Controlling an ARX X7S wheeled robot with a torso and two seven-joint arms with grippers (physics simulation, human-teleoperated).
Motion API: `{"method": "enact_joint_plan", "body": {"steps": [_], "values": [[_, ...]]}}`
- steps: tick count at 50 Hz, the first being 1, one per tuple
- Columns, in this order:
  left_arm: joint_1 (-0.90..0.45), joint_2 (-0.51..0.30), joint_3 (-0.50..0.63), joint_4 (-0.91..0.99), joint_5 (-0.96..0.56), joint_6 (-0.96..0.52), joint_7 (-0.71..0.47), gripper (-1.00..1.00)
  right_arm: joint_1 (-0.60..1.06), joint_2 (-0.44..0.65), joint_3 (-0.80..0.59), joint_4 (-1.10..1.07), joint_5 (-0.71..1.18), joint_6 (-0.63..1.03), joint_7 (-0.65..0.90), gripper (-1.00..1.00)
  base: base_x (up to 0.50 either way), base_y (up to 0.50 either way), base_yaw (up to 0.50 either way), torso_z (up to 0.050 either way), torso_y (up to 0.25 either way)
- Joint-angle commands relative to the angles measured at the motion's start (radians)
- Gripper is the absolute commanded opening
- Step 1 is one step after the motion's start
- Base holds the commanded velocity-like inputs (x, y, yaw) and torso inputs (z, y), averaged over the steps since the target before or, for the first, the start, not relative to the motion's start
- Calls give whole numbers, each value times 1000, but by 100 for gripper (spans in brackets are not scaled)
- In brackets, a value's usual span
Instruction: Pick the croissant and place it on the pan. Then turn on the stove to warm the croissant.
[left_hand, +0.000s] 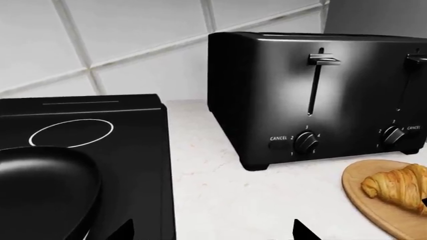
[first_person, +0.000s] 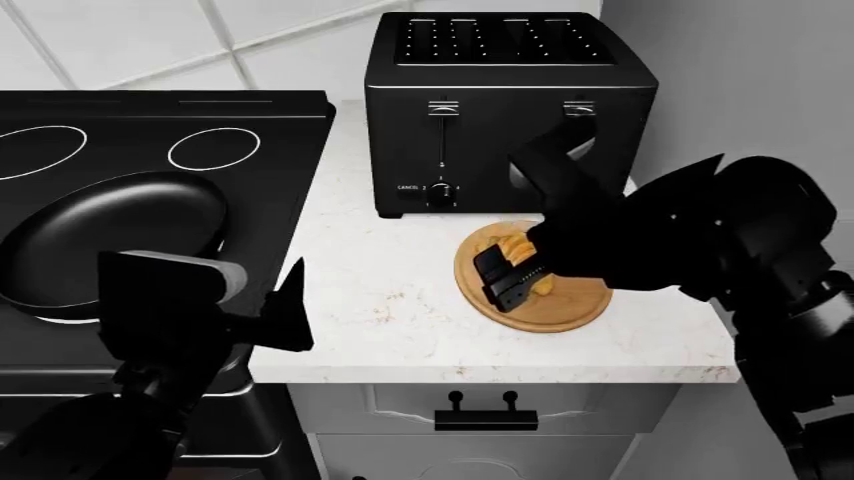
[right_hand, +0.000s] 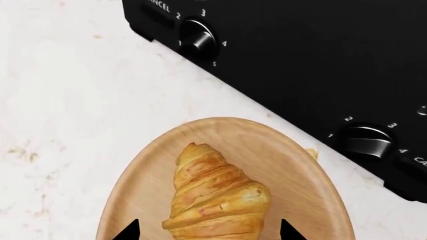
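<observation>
Right pincer (first_person: 511, 268) hung low over the round wooden board (first_person: 577, 301), jaws spread wide on either side of the croissant (right_hand: 215, 195), tips flanking the pastry without closing on it; nothing held. Left pincer (first_person: 274, 318) hovered at the counter's front edge beside the stove, jaws likewise spread, empty.

Stove (first_person: 120, 130): filled the left of the head view, black glass top with white-ringed burners, flush against the counter's left side. Knobs and oven door not clearly seen.

Counter (first_person: 387, 300): pale speckled marble, carried toaster and board, cabinet front with dark pulls below.

Toaster (first_person: 507, 100): black, four slots, stood at the back of the counter against the tiled wall, levers up, two numbered dials and CANCEL buttons on its front face.

Pan (first_person: 114, 235): round, black, sat on the near burner of the stove, well apart from the board, empty. Handle hidden behind the left arm.

Board: lay on the counter just in front of the toaster's right half, partly covered by the right arm in the head view.

Croissant: golden-brown, ridged, rested on the board roughly at its middle, one pointed end toward the toaster, lying between the right pincer's two dark tips in the right wrist view.
</observation>
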Motion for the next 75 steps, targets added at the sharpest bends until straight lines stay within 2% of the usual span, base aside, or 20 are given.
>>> {"method": "enact_joint_plan", "body": {"steps": [1, 75], "values": [[6, 0, -4, -4, -6, 5, -3, 100, 4, -3, -14, 8, 0, -5, -2, 100, 0, 0, 0, 0, 0], [-6, -9, 30, -47, -10, 23, -24, 100, -1, -9, -97, 100, -43, -104, -73, 100, 0, 0, 0, 0, 0]]}}
